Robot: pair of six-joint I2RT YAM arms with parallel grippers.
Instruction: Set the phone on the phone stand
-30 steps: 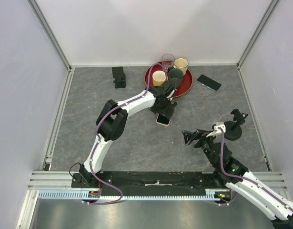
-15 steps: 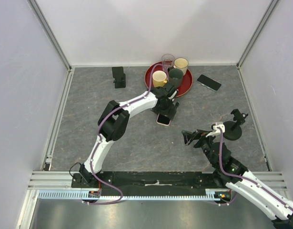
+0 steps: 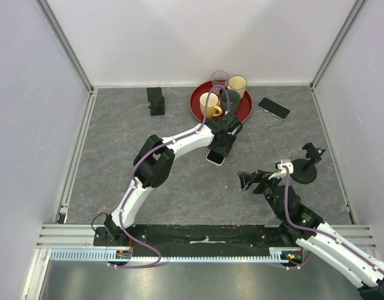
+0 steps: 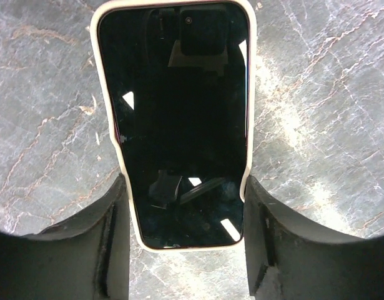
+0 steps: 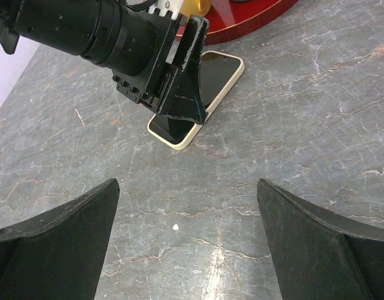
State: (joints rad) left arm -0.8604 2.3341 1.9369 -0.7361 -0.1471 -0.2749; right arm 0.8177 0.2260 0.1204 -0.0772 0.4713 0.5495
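A phone (image 4: 179, 119) with a dark screen and a cream case lies flat on the grey table; it also shows in the top view (image 3: 215, 157) and the right wrist view (image 5: 201, 94). My left gripper (image 4: 185, 187) is down over its near end, one finger against each long side, shut on it; it shows in the top view (image 3: 219, 149) too. The black phone stand (image 3: 156, 100) stands at the back left, well apart from the phone. My right gripper (image 5: 188, 250) is open and empty, low over the table to the right of the phone (image 3: 249, 181).
A red tray (image 3: 244, 110) holding several cups sits just behind the left gripper. A second, dark phone (image 3: 274, 107) lies to the tray's right. White walls ring the table.
My left wrist has shifted slightly right, and its gripper has closed on the phone. The phone and the right arm have hardly moved.
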